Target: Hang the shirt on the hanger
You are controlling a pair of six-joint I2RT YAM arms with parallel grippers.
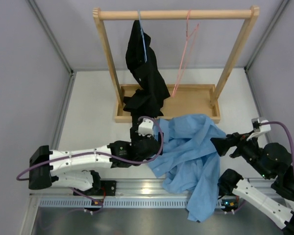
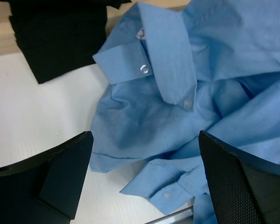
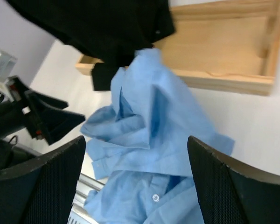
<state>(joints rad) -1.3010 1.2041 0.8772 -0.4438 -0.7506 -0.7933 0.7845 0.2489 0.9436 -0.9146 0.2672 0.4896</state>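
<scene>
At the near edge of the white surface (image 1: 93, 107), around 6 o'clock in the overhead view, a grey metal rail (image 1: 137, 188) carries both arm bases; a fold of the large light blue long-sleeved button-up shirt (image 1: 191, 152) droops over that rail at about 5 o'clock; the rest of it lies crumpled on the surface just right of centre.

At the shirt's 9 o'clock side is the left tool (image 2: 144, 140); its black fingers (image 2: 60, 177) stand spread wide with nothing gripped; its wrist view looks down on the turned-out collar (image 2: 170, 60) and two clear buttons (image 2: 143, 69); I cannot tell whether the tips touch the cloth.

At the shirt's 3 o'clock edge sits the right tool (image 1: 220, 144), pointing toward 9 o'clock; its wrist view shows the fingers (image 3: 233, 186) wide apart and empty, with the rumpled shirt lying beyond them.

The shirt's far end reaches the front edge of the shallow wooden tray (image 1: 191, 98) that forms the foot of a pale wooden clothes rack (image 1: 176, 14) at 12 o'clock; a black garment (image 1: 144, 73) hangs from the rack's top bar on a pale blue hanger (image 1: 143, 39), its tail bunched in the tray's 9 o'clock end; the thin pink wire clothes hanger (image 1: 183, 58) hangs from the same bar, at 3 o'clock of the black garment, well apart from the shirt.
</scene>
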